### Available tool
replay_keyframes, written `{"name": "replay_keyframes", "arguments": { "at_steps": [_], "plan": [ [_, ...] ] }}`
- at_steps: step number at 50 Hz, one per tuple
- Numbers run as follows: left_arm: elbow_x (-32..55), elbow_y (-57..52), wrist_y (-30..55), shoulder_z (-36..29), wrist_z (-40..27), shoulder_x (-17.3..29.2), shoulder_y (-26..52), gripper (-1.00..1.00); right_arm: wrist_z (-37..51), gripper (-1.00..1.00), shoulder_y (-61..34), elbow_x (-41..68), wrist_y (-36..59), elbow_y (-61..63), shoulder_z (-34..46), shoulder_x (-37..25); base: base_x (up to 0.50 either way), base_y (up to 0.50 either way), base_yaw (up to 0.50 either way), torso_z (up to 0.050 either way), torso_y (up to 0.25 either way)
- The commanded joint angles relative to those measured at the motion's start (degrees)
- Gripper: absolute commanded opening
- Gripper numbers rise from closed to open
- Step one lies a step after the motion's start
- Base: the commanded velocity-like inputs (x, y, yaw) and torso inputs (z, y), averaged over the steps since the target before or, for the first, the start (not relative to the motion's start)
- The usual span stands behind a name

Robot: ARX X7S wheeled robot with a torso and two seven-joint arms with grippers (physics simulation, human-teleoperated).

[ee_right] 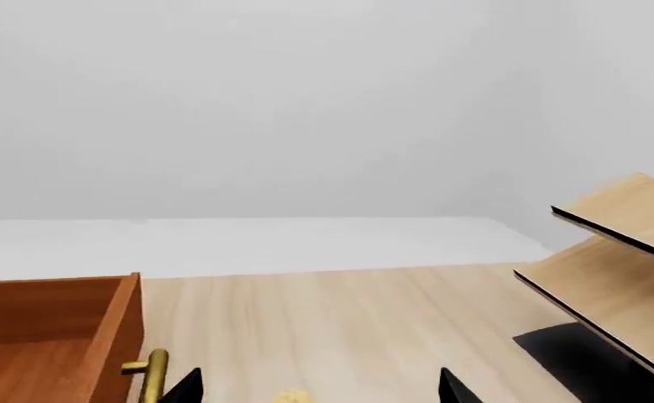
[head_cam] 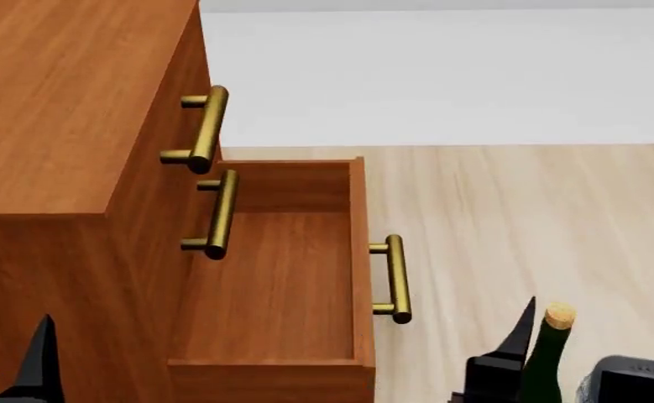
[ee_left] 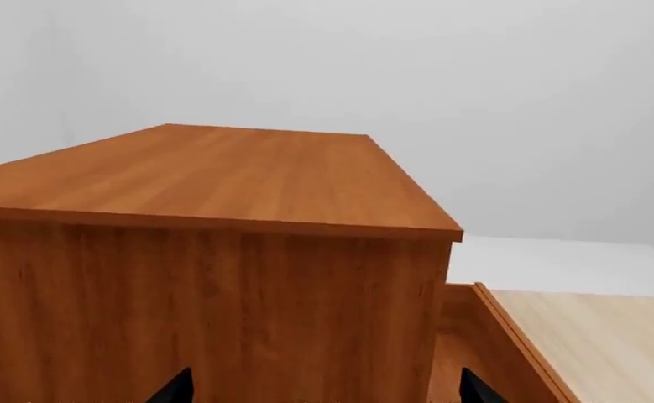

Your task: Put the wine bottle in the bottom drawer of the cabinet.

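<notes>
from my head i look down on the cabinet, which stands at the left, and its bottom drawer is pulled out to the right, open, with bare wood inside. the brass handle of this drawer is on its front, on the side toward the pale floor. the two upper handles sit one over the other on the closed fronts above. my right gripper is at the near right, over the floor and just to the right of the drawer front. its two dark fingertips stand apart on both sides of the wine bottle, which is upright between them with its tan cork on top. i cannot tell if the fingers really press the glass, because the lower part is cut off by the edge. in my right wrist camera i see the corner of the drawer, the floor, and a light-wood rack on a black base to the far right. my left gripper is near the cabinet side, its tips spread apart with nothing between them.
</notes>
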State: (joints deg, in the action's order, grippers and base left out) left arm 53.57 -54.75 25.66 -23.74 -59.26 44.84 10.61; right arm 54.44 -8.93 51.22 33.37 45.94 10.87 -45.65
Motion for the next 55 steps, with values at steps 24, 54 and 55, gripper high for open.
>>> {"name": "replay_keyframes", "arguments": {
  "at_steps": [24, 54, 55],
  "plan": [
    [0.30, -0.01, -1.15, -0.33, 0.19, -0.02, 0.10, 1.00, -3.20, 1.00, -2.26, 2.44, 2.16, -11.55, 2.71, 2.91, 0.00, 0.00, 0.00, 0.000, 0.000],
    [-0.31, 1.20, -2.07, -1.21, 0.89, -0.42, -0.46, 1.00, -7.71, 1.00, -10.59, -0.30, 5.37, -19.68, 8.15, 5.59, 0.00, 0.00, 0.00, 0.000, 0.000],
    [-0.25, 1.41, -2.05, -1.35, 0.99, -0.59, -0.43, 1.00, -7.98, 1.00, -10.89, -0.29, 5.47, -19.87, 8.34, 5.69, 0.00, 0.00, 0.00, 0.000, 0.000]
  ]
}}
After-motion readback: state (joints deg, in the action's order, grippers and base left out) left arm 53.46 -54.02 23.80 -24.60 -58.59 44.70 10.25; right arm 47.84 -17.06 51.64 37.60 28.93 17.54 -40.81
